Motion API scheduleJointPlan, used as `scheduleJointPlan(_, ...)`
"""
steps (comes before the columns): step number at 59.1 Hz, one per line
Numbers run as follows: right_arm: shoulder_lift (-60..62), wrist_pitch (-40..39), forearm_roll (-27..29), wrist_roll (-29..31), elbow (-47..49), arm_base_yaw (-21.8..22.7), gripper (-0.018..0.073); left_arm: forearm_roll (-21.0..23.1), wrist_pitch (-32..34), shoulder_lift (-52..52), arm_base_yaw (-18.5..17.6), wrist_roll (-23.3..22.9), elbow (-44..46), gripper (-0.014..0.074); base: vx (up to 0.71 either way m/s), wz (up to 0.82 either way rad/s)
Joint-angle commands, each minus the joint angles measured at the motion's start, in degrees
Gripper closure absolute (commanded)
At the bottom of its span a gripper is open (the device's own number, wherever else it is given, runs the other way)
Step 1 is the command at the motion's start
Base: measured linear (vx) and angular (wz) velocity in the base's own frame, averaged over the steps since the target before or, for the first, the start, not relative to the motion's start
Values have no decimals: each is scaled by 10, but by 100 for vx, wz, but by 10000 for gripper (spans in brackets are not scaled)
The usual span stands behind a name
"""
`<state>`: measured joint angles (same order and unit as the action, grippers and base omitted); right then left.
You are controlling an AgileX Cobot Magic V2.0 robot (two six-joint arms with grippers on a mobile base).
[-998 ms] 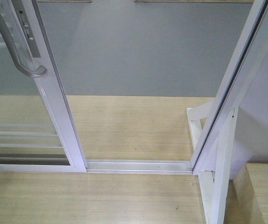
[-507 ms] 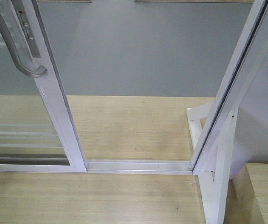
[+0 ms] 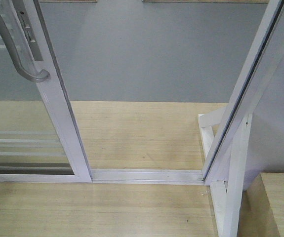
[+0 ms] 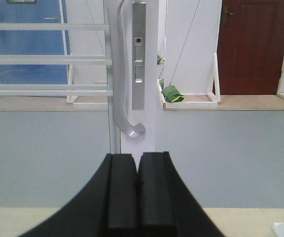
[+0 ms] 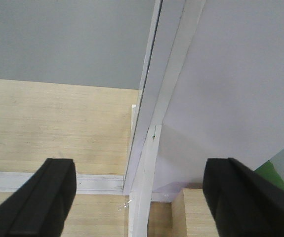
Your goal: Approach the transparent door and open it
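Fingers (image 4: 122, 190) of the left gripper (image 4: 138, 192) are pressing flat together with nothing between them, and they are pointing at the door stile from a little way back. Black fingers (image 5: 45, 197) of the right gripper (image 5: 142, 197) are standing far apart, one at each bottom corner of the right wrist view, and they are holding nothing.

Biggest of all, the grey floor (image 3: 151, 49) is filling the back of the front view, and the pale wooden floor (image 3: 132, 133) is lying in front of it. Next, the transparent door (image 3: 58, 113) is standing on the left side, slid away from the white frame post (image 3: 245, 94) on the right, so a wide gap is showing between them. Thin white bars (image 3: 20, 143) are running across its glass. The floor track (image 3: 146, 175) is lying bare across that gap.

Smaller still, the curved grey handle (image 4: 119, 84) is sitting on the door's edge, right above the left gripper and not touching it. Beside it the silver lock plate (image 4: 139, 54) is showing a tiny red dot.
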<state>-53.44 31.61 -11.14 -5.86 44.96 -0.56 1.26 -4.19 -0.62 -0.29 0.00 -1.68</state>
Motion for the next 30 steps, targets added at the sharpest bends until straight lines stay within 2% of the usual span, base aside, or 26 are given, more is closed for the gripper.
scheduleJointPlan(1,7,-36,-9,3,15,0,-22,6,45,-9,-3,-4,-10,603,0,0)
scheduleJointPlan(26,7,-43,-22,5,9,1,-20,6,45,-9,-3,-4,-10,603,0,0)
scheduleJointPlan(30,25,-59,-25,4,-9,1,10,6,45,-9,-3,-4,-10,603,0,0)
